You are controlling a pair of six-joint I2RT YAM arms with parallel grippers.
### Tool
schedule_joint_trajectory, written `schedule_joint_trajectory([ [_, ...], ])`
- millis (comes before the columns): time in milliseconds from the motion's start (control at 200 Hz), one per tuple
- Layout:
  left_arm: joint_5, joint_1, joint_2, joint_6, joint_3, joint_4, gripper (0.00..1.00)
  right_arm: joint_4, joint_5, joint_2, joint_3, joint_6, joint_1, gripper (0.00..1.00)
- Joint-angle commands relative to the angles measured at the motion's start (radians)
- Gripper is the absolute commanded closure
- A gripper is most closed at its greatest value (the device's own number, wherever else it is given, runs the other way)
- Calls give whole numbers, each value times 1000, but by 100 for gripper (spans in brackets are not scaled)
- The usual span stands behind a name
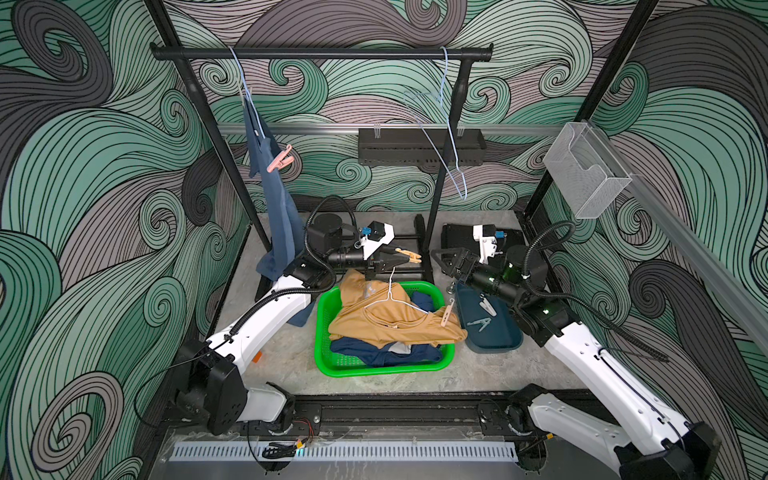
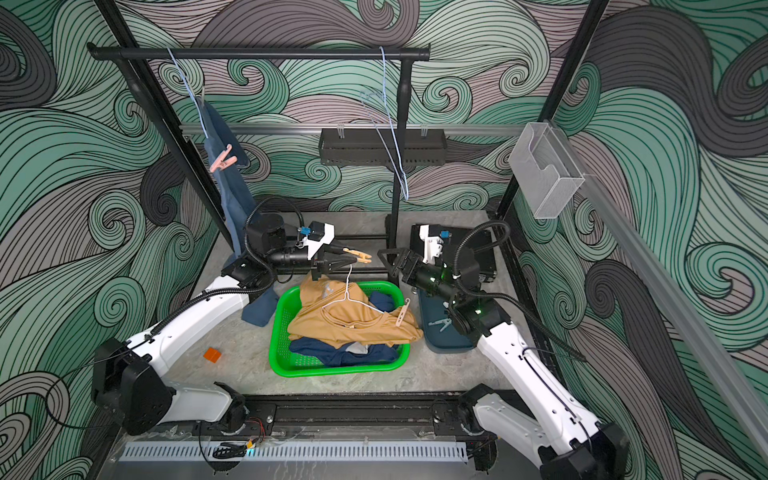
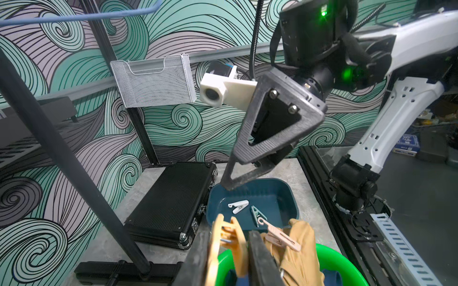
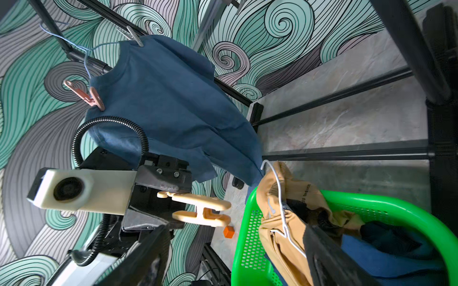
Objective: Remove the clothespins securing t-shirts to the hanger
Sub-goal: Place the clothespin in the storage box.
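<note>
Pinches a tan plastic clothespin (image 1: 411, 255) between the jaws of the left gripper (image 1: 404, 260), above the counter (image 1: 282, 361) just beyond a green plastic mesh basket (image 1: 322, 332). Holds the right gripper (image 1: 441, 257) with jaws spread and bare near a dark teal plastic tray (image 1: 496, 338) containing a white clothespin (image 1: 487, 307) and a pale teal clothespin (image 1: 479, 323). In the basket, a mustard-tan t-shirt (image 1: 386, 320) on a white wire hanger (image 1: 390, 297), pale pink clothespin (image 1: 447, 313) clipped on, over a navy t-shirt (image 1: 374, 353). Hung from the black rail (image 1: 320, 53), a medium-blue t-shirt (image 1: 278, 199) pinned by a salmon-pink clothespin (image 1: 280, 159) and what looks like a grey clothespin (image 4: 133, 37).
</note>
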State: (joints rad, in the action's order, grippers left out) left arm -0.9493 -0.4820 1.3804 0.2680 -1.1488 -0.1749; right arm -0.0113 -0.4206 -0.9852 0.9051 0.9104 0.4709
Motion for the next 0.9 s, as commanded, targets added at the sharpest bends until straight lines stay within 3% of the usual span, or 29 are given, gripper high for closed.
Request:
schedule_joint_trajectory([
  [0,8,-9,23,-102,-64,-123,74,192,-45,5,-24,81,-2,18],
  [240,104,-12,77,-209,-88,-241,74,469,8,-79,-64,293,2,24],
  [360,158,-23,97,-270,-90,-307,74,555,86,-98,-80,357,3,26],
  [505,231,-40,116,-348,-88,-367,74,637,86,-154,-71,401,4,29],
  [660,229,-52,123,-342,-87,-397,74,743,102,-207,-74,487,5,39],
  [896,243,-58,130,-346,-78,-408,74,808,128,-246,-72,561,11,44],
])
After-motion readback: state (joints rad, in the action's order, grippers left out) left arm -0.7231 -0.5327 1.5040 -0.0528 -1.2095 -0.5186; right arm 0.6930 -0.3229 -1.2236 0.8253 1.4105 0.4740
